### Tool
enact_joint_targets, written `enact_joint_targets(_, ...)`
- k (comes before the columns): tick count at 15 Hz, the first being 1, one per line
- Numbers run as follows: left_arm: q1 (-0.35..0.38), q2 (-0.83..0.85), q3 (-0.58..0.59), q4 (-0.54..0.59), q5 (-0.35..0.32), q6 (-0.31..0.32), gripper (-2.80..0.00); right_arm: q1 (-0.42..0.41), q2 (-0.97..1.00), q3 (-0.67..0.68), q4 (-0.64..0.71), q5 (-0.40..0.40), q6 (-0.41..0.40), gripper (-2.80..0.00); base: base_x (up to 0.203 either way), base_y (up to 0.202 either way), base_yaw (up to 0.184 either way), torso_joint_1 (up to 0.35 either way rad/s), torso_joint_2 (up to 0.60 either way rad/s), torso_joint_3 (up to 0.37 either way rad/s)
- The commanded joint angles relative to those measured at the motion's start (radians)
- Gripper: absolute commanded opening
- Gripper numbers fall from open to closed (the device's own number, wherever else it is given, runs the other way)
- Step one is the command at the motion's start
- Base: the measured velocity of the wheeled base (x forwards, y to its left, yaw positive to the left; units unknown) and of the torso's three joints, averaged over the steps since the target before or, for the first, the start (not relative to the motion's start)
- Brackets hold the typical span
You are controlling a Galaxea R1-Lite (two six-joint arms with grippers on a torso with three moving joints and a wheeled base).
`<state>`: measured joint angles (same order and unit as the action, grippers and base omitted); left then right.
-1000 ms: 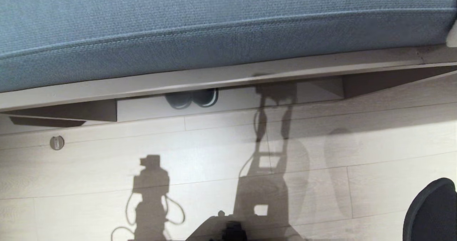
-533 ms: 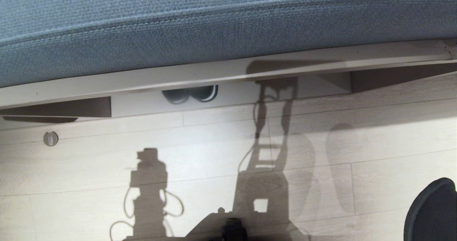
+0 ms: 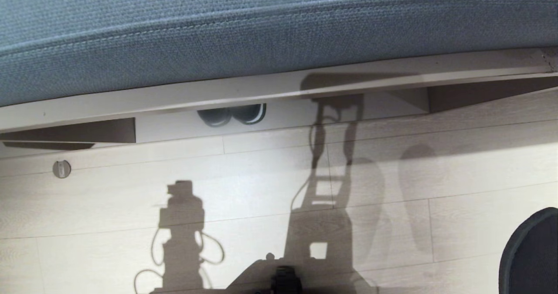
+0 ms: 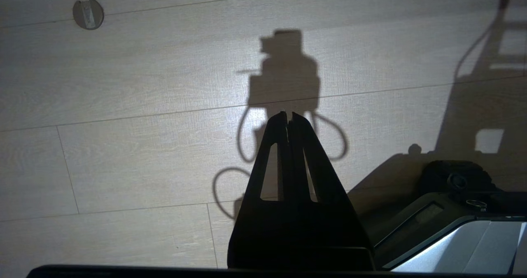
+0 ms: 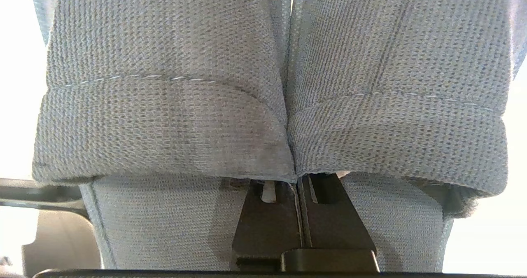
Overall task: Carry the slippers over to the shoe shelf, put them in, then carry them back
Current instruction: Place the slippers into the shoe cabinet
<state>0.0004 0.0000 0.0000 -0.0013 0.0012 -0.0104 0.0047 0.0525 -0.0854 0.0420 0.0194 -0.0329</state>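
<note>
The slippers hang from my right gripper, which is shut on their inner edges where the two wide woven straps meet; its fingertips are hidden under the fabric. In the head view only one dark oval sole shows, at the lower right. The shoe shelf, a low pale wood cubby, runs across the far side under a blue cushion. My left gripper is shut, empty, over bare floor.
A chunkier dark pair with pale sole lines sits inside the shelf. The blue cushion overhangs the shelf top. A round metal fitting is set in the plank floor. My base shows at the near edge.
The head view shifted, so the shelf and floor sit a little higher in the picture. The dark sole at the lower right has risen slightly. The left gripper stays still.
</note>
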Motion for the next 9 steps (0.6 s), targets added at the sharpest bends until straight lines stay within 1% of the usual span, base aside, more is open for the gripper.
enact_joint_targets(1, 0.001, 0.0, 0.0, 0.0, 0.0, 0.0, -2.8, 0.001, 0.097, -0.032, -0.009, 0.015, 0.001, -2.8, 0.0, 0.0, 0.0, 0.0, 0.0, 0.0)
enact_joint_targets(6, 0.0, 0.0, 0.0, 0.0, 0.0, 0.0, -2.8, 0.006, 0.418, -0.095, -0.117, 0.121, -0.04, -2.8, 0.0, 0.0, 0.0, 0.0, 0.0, 0.0)
enact_joint_targets(8, 0.001, 0.0, 0.0, 0.0, 0.0, 0.0, -2.8, 0.007, 0.544, -0.118, -0.159, 0.169, -0.087, -2.8, 0.0, 0.0, 0.0, 0.0, 0.0, 0.0)
enact_joint_targets(9, 0.0, 0.0, 0.001, 0.0, 0.0, 0.0, -2.8, 0.008, 0.616, -0.123, -0.174, 0.183, -0.124, -2.8, 0.0, 0.0, 0.0, 0.0, 0.0, 0.0)
